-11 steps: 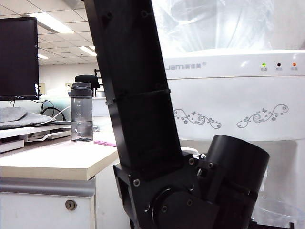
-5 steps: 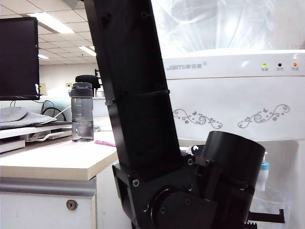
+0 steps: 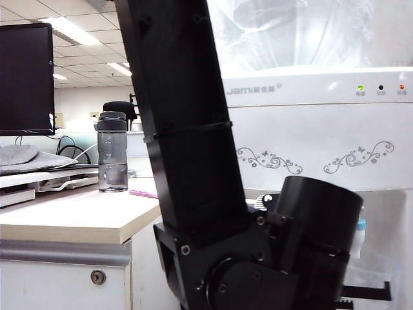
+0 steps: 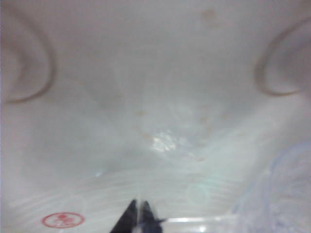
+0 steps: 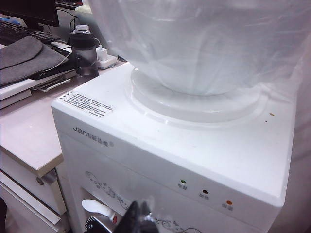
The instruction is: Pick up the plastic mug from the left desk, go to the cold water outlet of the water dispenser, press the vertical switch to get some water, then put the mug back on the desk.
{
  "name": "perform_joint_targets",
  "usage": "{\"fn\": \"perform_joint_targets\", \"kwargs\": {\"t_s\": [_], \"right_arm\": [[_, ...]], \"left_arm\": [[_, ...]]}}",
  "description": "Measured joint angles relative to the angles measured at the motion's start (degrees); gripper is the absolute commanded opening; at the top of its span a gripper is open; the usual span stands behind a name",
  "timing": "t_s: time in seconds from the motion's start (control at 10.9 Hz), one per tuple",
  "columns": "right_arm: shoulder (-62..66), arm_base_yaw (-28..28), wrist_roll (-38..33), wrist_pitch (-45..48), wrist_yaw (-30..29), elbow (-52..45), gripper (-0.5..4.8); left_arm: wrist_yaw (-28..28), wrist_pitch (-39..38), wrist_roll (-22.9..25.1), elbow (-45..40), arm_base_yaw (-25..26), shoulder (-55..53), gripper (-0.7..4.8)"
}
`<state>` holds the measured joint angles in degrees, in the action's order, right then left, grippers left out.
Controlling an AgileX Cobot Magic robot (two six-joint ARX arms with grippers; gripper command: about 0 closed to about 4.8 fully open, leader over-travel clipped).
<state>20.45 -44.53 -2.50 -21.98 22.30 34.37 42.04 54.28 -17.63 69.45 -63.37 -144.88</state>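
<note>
The left arm point(image 3: 193, 161) filled the middle of the exterior view, its black links blocking much of the white water dispenser point(image 3: 310, 135) behind it. A clear jug point(image 5: 204, 43) sat on top of the dispenser, above grey lettering and three small indicator lights point(image 3: 381, 87). To the left stood the desk point(image 3: 71, 219) with its pale top, carrying a dark monitor point(image 3: 26, 77) and a smoky-grey bottle point(image 3: 111, 152) well back from the front edge.

The mug point(image 3: 382, 270) was off the desk and inside the dispenser's recess, just below the cold tap point(image 3: 360, 226) with its blue collar. The tap's short lever could not be made out. In the left wrist view the recess wall was blurred, and the mug showed only as a clear, crinkled shape at the edge.

The left gripper point(image 4: 138, 218) was closed, with the mug's thin clear edge at its tips. The right gripper point(image 5: 141, 216) hung high beside the dispenser, looking down on its top; its tips appeared pressed together with nothing between them. A white lever on the red-collared tap point(image 5: 97, 206) showed beside them. A small keyhole point(image 3: 97, 277) marked the desk front.
</note>
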Motion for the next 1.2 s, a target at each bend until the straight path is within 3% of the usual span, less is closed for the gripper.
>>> {"fn": "perform_joint_targets", "kwargs": {"t_s": [0.55, 1.2], "right_arm": [[0.00, 0.00, 0.00, -0.02, 0.07, 0.00, -0.01], [-0.02, 1.29, 5.64, -6.49, -0.74, -3.69, -0.01]], "left_arm": [[0.07, 2.45, 1.51, 0.00, -0.20, 0.00, -0.06], [0.13, 2.49, 1.51, 0.07, -0.17, 0.00, -0.06]]}}
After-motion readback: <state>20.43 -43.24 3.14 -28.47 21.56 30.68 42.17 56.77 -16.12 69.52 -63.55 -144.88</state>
